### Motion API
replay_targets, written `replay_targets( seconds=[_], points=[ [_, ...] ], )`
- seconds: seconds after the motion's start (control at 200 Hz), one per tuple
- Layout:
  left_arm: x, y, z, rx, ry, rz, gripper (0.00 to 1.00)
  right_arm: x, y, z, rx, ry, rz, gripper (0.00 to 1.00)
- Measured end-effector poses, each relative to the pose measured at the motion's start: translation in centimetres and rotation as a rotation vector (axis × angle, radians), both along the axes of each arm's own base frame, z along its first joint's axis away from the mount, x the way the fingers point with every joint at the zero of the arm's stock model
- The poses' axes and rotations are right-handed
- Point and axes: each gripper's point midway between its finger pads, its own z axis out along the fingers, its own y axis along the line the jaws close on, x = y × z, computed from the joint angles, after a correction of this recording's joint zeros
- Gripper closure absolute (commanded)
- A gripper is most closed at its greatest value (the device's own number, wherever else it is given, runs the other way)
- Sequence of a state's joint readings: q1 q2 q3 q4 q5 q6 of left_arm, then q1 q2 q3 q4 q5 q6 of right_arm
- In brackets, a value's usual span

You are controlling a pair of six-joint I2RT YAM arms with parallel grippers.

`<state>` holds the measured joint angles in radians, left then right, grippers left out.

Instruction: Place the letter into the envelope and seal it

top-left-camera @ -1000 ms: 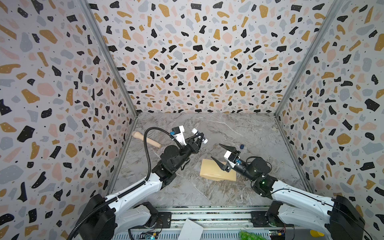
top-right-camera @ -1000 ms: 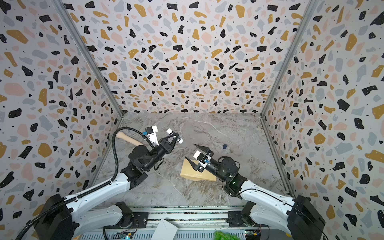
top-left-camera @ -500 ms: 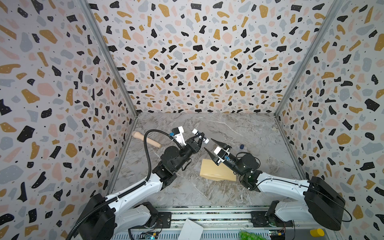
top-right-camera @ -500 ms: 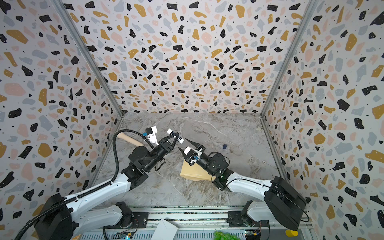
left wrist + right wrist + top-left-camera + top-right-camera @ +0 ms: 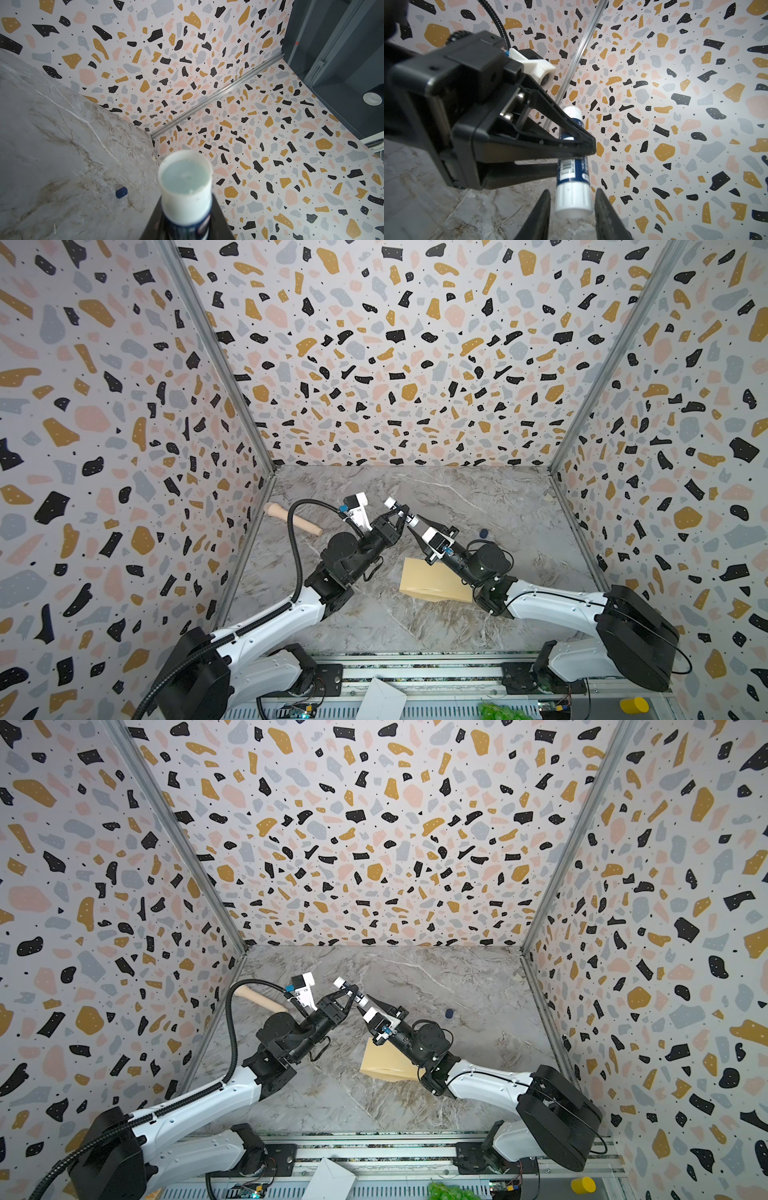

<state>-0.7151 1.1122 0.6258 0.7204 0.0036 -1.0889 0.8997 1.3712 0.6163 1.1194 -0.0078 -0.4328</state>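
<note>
surface point(image 5: 478, 497): grey marble | envelope point(image 5: 428, 580): lay flat near the front-middle, its right end under the right arm point(image 5: 552, 605) | left hand point(image 5: 401, 514): clamped mid-body on a raised glue stick point(image 5: 572, 172) | right hand point(image 5: 572, 189): open, straddling the stick's white end with slight gaps | wooden dowel point(image 5: 293, 519): near the left edge | blue cap point(image 5: 483, 533): right of centre

Three terrazzo-patterned walls point(image 5: 395, 344), speckled black, ochre, pink and grey, meet at aluminium corner strips point(image 5: 222, 364) around a grey marble-veined floor point(image 5: 478, 497), with a slotted metal rail point(image 5: 436, 672) along the near edge and dark grey panels point(image 5: 342, 52) beyond the wall tops.
</note>
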Motion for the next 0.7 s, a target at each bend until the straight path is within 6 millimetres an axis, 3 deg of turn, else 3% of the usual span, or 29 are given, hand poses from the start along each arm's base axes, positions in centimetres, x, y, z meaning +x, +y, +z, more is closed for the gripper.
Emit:
replay_targets(
  seconds=[0.28, 0.491, 0.601, 0.701],
  points=[
    [0.0, 0.0, 0.3, -0.007, -0.009, -0.004, 1.00, 0.1, 0.1, 0.2, 0.008, 0.008, 0.001, 0.98],
    [-0.3, -0.2, 0.4, 0.012, -0.056, -0.013, 1.00, 0.2, -0.2, 0.2, 0.063, 0.120, 0.088, 1.00],
    [-1.1, -0.5, 1.4, 0.023, -0.150, -0.042, 1.00, -0.1, -0.8, 1.1, 0.138, 0.256, 0.266, 1.00],
    [-2.0, -0.8, 2.3, 0.046, -0.249, -0.070, 1.00, -0.8, -1.4, 1.9, 0.201, 0.413, 0.451, 0.93]
  ],
)
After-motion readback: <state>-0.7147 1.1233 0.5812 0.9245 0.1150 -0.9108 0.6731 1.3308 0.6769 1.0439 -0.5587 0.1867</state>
